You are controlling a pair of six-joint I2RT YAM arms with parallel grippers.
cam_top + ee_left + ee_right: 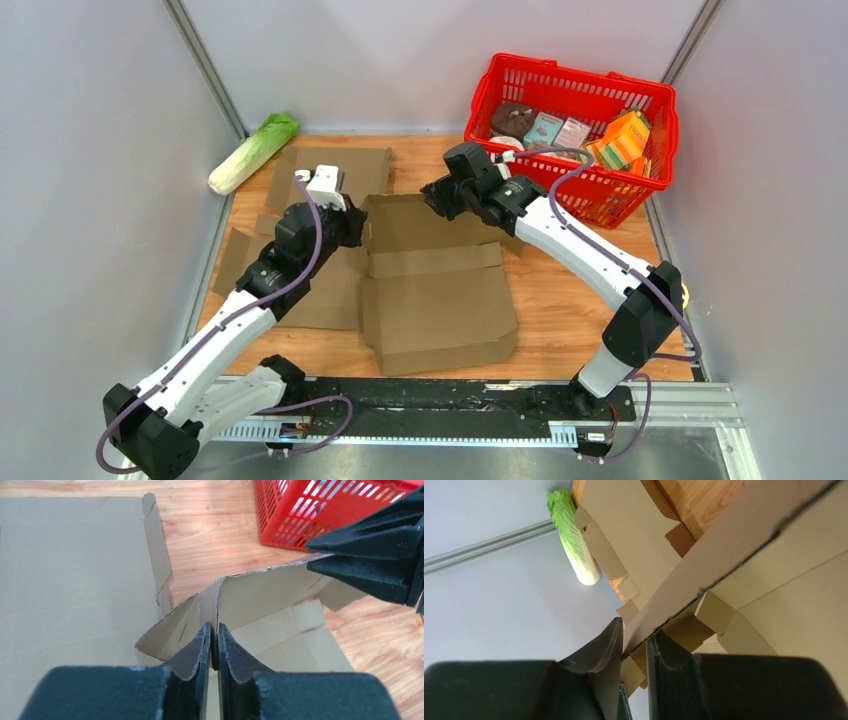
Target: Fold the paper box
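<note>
In the middle of the worktop (570, 290) lies the box (440, 310), open and mostly flat. Its back flap (270, 590) and the side panel joined to it at the left corner are lifted off the wood. The flap's long side runs left to right, from one pincer to the other.

The left pincer (213, 626) is at the flap's left end. Its two fingers are almost pressed together. The folded corner of the card sits right between them, so it has hold of the box there.

The right pincer (634, 632) is further along the flap's top edge, nearer the basket (585, 78). Its fingers are close together, with the card edge running between them. It looks like it is gripping the flap, but the view is too close for me to be sure the fingers press on it.

The rest of the box lies on the near side of both pincers, toward the arms' bases. So the flap likely needs to swing up and over that way, with both arms moving together. A spare sheet (330, 170) and a cabbage (252, 152) lie off to the left.
</note>
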